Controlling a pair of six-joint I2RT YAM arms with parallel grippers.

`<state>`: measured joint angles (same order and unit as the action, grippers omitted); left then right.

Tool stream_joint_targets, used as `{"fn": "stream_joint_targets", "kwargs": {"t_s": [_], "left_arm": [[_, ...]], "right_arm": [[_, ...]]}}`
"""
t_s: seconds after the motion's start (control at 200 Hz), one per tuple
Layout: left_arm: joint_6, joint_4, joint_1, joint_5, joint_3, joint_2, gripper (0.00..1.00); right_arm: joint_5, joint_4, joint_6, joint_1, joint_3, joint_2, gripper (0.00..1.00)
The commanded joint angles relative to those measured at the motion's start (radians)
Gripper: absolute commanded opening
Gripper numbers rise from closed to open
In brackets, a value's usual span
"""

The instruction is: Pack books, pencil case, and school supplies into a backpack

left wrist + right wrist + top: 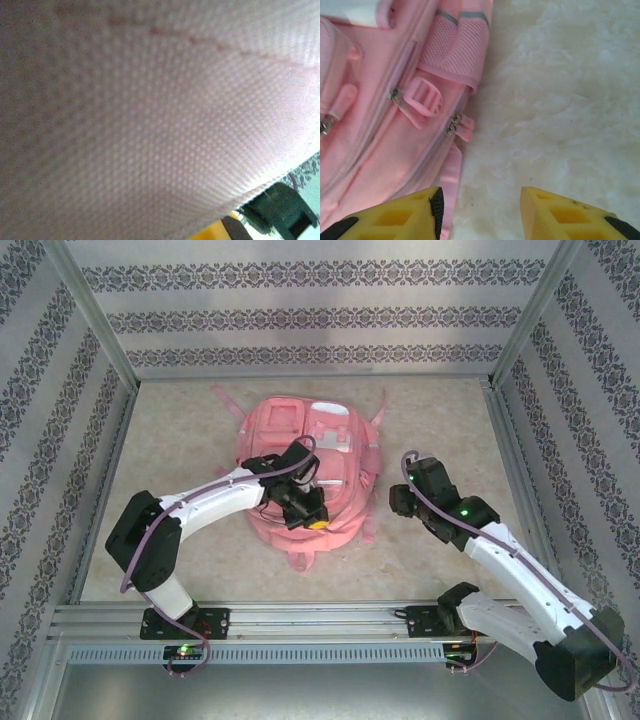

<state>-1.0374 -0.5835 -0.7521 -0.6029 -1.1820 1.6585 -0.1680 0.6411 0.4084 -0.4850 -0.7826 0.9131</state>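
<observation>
— From above, where is the bag?

— The backpack [265, 435] lies flat on the middle of the pale table [180, 440], front pockets up and straps trailing towards the far side. The left arm [215, 500] reaches across it, and the left gripper [312, 518] is down on the near part of the bag, right against the fabric.

— And the other one?

— The right gripper [398, 502] sits just beside the bag's right edge, over bare table. I cannot tell from here whether it touches the bag.

— What does the left wrist camera give you?

— Pink woven cloth, very close and blurred, with a line of stitching across the top. That is the backpack [150, 125] pressed up to the lens. In the bottom corner a bit of yellow finger [212, 234] pokes out under the cloth. The left gripper is clenched tight. Whether any fabric is pinched in it, I cannot tell.

— And the right wrist camera?

— The backpack [380, 100] takes the left side: a pink buckle [422, 97], metal zip pulls [454, 125], and a mesh strap [457, 45] with grey stripes. The rest is table [560, 100]. The right gripper [480, 205] is released, its two yellow fingers standing well apart with nothing between them. The left one lies over the bag's edge, the right one over the table.
</observation>
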Motion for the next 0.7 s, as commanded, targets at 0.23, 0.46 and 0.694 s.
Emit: {"fn": "stream_joint_targets", "kwargs": {"t_s": [0.23,0.46,0.694], "left_arm": [[0.061,0.132,-0.049,-0.097,-0.075,0.056,0.50],[0.243,0.052,-0.046,-0.073,-0.267,0.181,0.58],[0.371,0.141,-0.030,-0.112,-0.177,-0.013,0.91]], "right_arm": [[0.101,0.015,-0.034,0.028,0.012,-0.053,0.50],[0.128,0.021,-0.033,0.029,-0.021,-0.061,0.50],[0.139,0.064,-0.054,0.032,-0.037,-0.092,0.98]]}}
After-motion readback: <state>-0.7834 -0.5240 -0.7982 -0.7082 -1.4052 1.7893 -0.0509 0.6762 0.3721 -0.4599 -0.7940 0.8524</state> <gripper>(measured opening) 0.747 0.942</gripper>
